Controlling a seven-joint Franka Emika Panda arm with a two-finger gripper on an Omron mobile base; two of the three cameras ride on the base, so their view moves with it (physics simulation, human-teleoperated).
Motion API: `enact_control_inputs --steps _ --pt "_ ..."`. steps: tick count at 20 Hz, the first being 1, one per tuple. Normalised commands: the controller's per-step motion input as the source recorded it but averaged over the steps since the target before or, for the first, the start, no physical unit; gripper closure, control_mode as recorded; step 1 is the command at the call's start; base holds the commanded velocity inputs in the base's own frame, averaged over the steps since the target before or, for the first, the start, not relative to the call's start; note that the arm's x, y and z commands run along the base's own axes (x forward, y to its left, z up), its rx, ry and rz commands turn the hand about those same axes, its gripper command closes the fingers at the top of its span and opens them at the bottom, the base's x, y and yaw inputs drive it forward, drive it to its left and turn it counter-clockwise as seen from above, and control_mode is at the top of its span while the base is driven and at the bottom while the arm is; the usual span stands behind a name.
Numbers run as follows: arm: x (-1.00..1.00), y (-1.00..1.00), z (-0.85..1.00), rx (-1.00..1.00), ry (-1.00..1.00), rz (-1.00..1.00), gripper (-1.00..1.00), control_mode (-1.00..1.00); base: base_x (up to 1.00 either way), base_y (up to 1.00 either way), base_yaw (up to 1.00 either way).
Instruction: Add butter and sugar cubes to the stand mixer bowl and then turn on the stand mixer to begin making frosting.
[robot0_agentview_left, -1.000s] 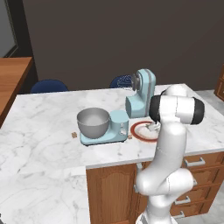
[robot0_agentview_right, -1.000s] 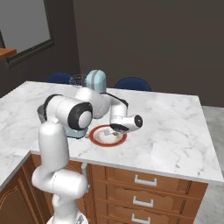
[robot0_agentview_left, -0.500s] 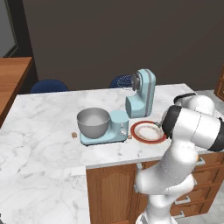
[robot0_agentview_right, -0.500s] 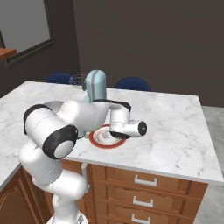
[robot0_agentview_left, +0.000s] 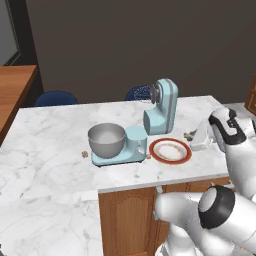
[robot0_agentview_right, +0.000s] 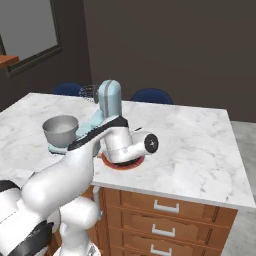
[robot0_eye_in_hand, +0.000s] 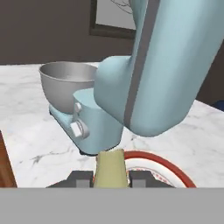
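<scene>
Since a second ago the arm has swung out to the right of the left base view, and the plate (robot0_agentview_left: 171, 150), then partly covered by the wrist, now lies in plain sight at centre right with nothing visible on it. The tool (robot0_eye_in_hand: 112, 175), at the bottom centre of the hand view, is clamped on the butter (robot0_eye_in_hand: 112, 168), a small pale yellowish block standing upright between the two dark fingers, just above the plate's red rim.

My reading is that the butter has been lifted and the carry to the stand mixer bowl (robot0_agentview_left: 106, 139) is in hand. The next move calls for raising the block over the pale blue base of the stand mixer (robot0_agentview_left: 161, 107), clearing the tilted head and its whisk, then opening above the bowl's mouth.

That bowl is round, grey and smooth-rimmed, seated on the mixer's base left of centre on the counter (robot0_agentview_left: 50, 145); it looks empty from here. One tiny tan sugar cube (robot0_agentview_left: 85, 154) lies on the marble just left of the base.
</scene>
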Motion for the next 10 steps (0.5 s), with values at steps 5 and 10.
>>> enact_control_inputs --steps 5,10 --pt "-0.80 0.72 1.00 -0.31 0.01 0.00 1.00 -1.00 0.00 0.00 0.00" --pt "-0.60 0.96 1.00 -0.35 0.12 0.00 1.00 -1.00 0.00 0.00 0.00"
